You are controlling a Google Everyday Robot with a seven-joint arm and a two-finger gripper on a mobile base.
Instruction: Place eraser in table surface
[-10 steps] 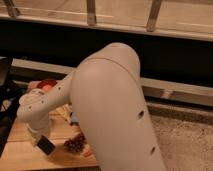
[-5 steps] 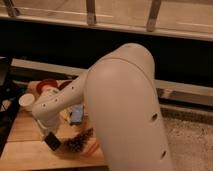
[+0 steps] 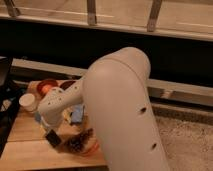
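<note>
My gripper [image 3: 50,134] hangs at the end of the white arm [image 3: 120,110], low over the left part of the light tan wooden table surface [image 3: 25,152]. A small flat black block, the eraser [image 3: 53,139], sits tilted at the gripper's tip, held a little way above the wood. The big white arm hides much of the table's right side.
A blue block [image 3: 77,114] lies just right of the gripper. A dark brown pinecone-like item [image 3: 80,142] and something orange [image 3: 93,148] lie beside the eraser. A red bowl [image 3: 47,86] and a white cup [image 3: 28,102] stand at the back left. A dark object [image 3: 6,100] borders the table's left edge.
The view is the same and the arm still fills the middle. The gripper with the black eraser has moved slightly right and toward the blue block, staying low over the table.
</note>
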